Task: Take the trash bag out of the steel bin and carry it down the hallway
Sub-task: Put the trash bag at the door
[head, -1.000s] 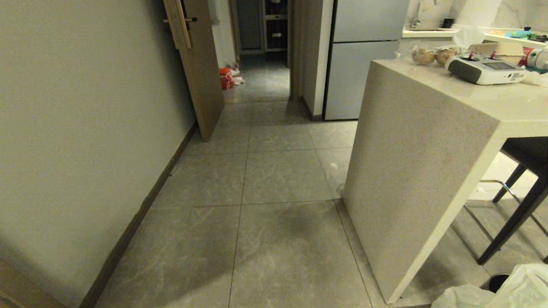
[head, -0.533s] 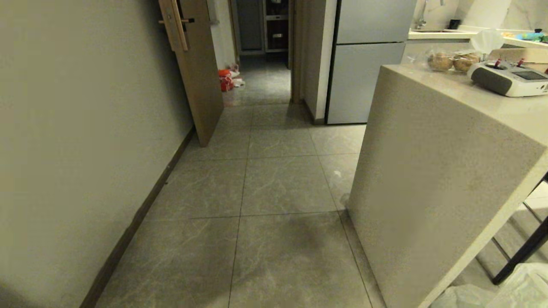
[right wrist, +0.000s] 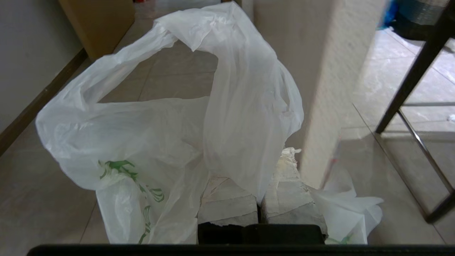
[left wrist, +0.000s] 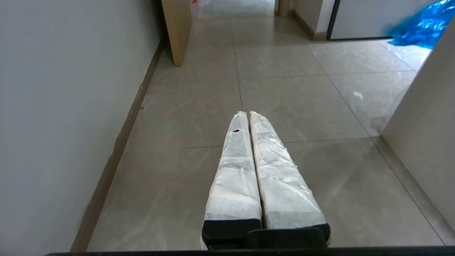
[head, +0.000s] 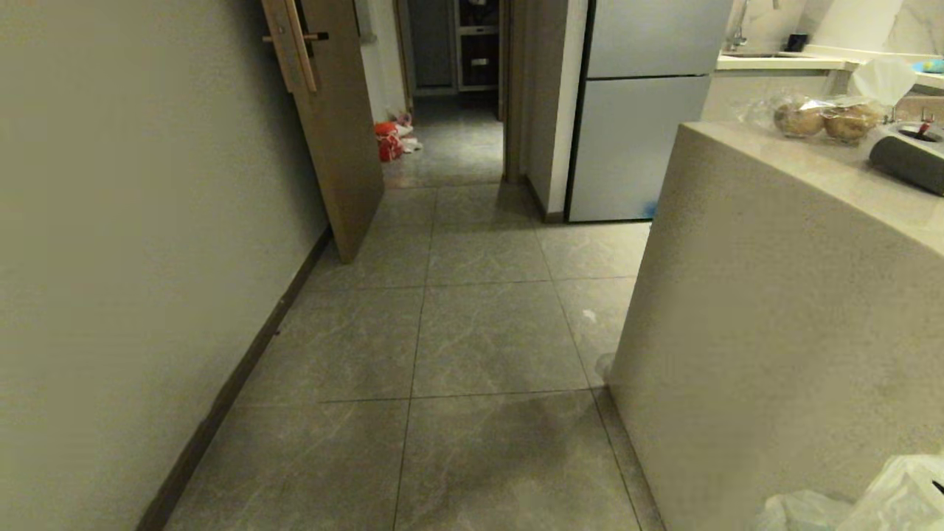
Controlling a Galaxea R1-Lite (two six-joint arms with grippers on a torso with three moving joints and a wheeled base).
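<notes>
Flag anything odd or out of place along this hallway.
An orange-red bag and white scraps lie on the floor past the open door. A crumpled blue bag lies by the fridge. A small white scrap dots the tiles near the counter.

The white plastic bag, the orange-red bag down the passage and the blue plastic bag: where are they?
trash bag [right wrist: 142, 135]: right wrist view, on its crumpled front.
orange-red bag [head: 386, 141]: head view, on its side.
blue plastic bag [left wrist: 419, 28]: left wrist view, on its crinkled middle.
</notes>
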